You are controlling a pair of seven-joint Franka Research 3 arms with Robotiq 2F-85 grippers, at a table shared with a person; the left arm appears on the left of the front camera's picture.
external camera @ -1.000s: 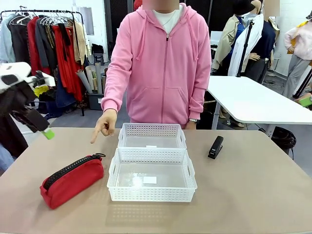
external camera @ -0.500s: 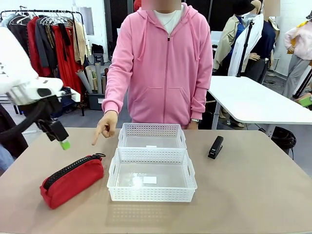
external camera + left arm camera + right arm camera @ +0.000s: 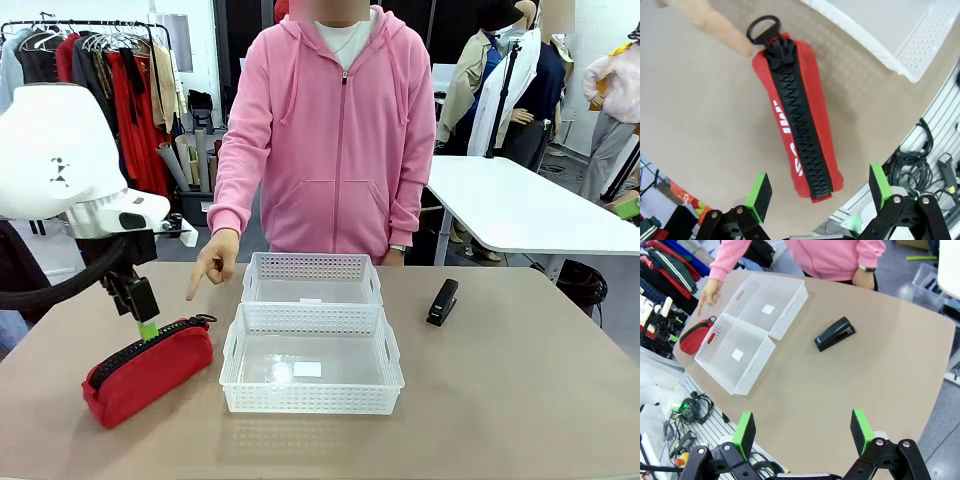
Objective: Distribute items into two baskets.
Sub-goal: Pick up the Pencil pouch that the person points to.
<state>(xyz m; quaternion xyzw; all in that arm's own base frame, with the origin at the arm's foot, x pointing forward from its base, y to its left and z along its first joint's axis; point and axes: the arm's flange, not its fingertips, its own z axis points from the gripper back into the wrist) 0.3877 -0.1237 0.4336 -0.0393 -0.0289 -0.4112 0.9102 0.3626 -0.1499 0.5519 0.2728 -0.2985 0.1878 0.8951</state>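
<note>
The left gripper (image 3: 819,190) has come down over the pouch (image 3: 150,370) — jaws wide apart, nothing held — which lies on the table (image 3: 500,400) left of the baskets (image 3: 310,397), so a grab looks next.

Cloth pouch (image 3: 799,117) (matt, soft-looking)

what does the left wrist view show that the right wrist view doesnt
Left wrist view: the red pouch close up, with its black zipper teeth, ring pull and white print, under the open left claw. Right wrist view: the black stapler, the near basket and far basket whole, and the open right claw. Both: the pouch, the person's pointing hand by its ring end, and the table.
</note>
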